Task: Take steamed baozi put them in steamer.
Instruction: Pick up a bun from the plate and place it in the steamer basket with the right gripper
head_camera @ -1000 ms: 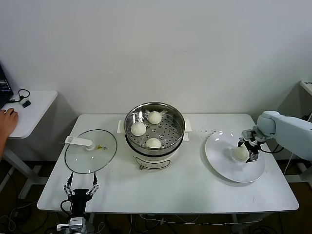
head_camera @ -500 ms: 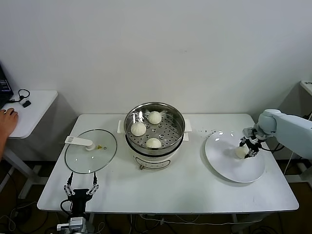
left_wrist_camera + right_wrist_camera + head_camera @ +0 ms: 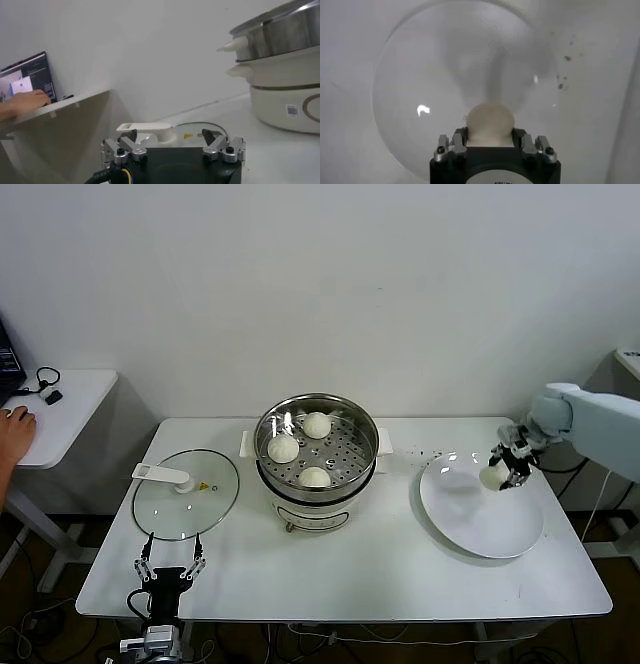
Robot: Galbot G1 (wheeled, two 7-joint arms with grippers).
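Right gripper (image 3: pixel 507 467), black-fingered, closed on the last small off-white dough bun (image 3: pixel 493 475) and holding it clear above the far rim of the round white plate (image 3: pixel 482 519); in the right wrist view the same bun (image 3: pixel 489 121) wedged between the two fingers, plate surface below it with no contact visible.

Likely light, soft and easily dented, judging by the smooth rounded dome: best held across the widest part of the sides, as here, with only enough squeeze to stop slipping. Skin possibly a little tacky, so a slow release over the tray probably safer than a drop.

Three more pale round buns (image 3: pixel 285 449) already resting on the perforated tray of the round shiny stainless-steel steamer with white base (image 3: pixel 317 486), at mid-table, well apart from the plate. Open tray space toward the right side of the pot.

Between plate and steamer only bare white tabletop (image 3: pixel 400 564); raised steel rim and white side handle to be cleared on approach. Flat round glass lid with white handle (image 3: pixel 186 492) lying left of the steamer, out of the way.

Left gripper (image 3: pixel 168 574) parked low at the near table edge in front of the lid, fingers spread, holding nothing.
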